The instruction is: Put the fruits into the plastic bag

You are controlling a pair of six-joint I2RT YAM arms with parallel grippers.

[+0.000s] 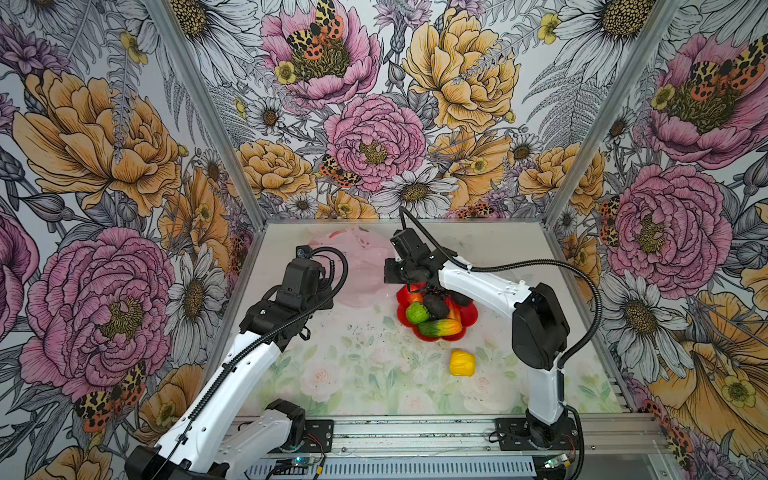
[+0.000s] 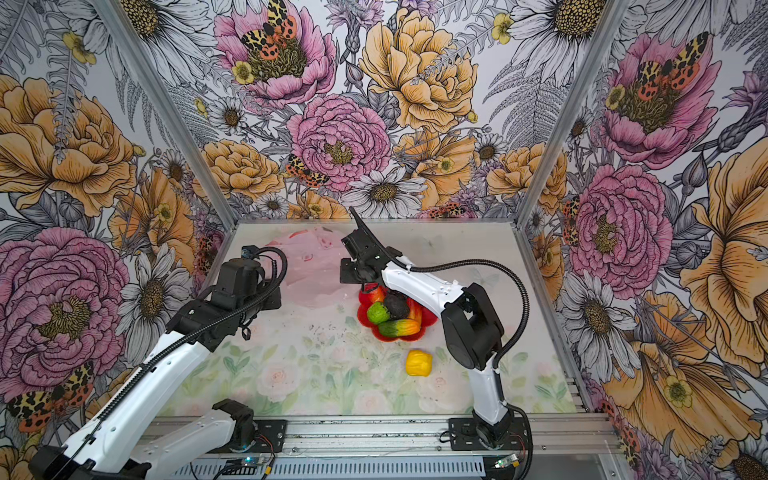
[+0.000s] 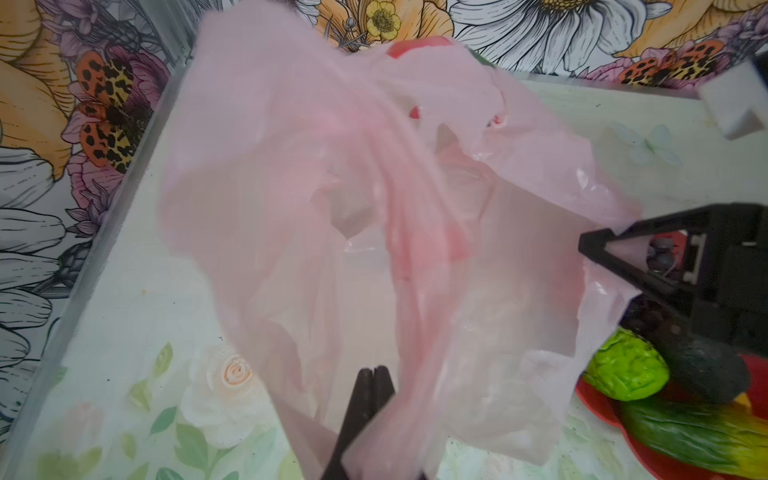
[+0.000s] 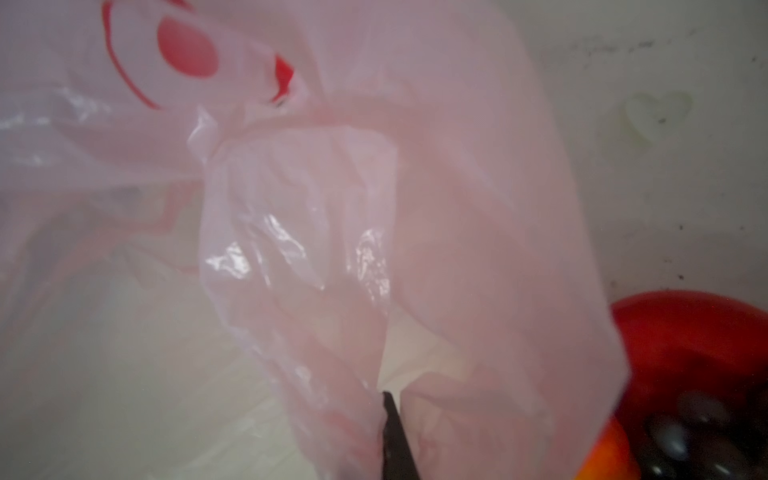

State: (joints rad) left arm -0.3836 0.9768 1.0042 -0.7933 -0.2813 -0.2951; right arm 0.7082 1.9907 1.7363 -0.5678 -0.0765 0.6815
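While on plate (image 1: 469, 317) — lime (image 1: 417, 312), avocado (image 1: 436, 306), mango (image 1: 439, 328)

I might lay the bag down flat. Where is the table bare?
Bare: front middle, between the left arm and the yellow fruit; also the back right corner behind the right arm. Crowded: where the bag meets the red plate of fruit.

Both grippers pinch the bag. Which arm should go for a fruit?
Right, probably. The right gripper pinches the plastic bag beside the plate of fruits; the left gripper holds the bag's far side, away from them.
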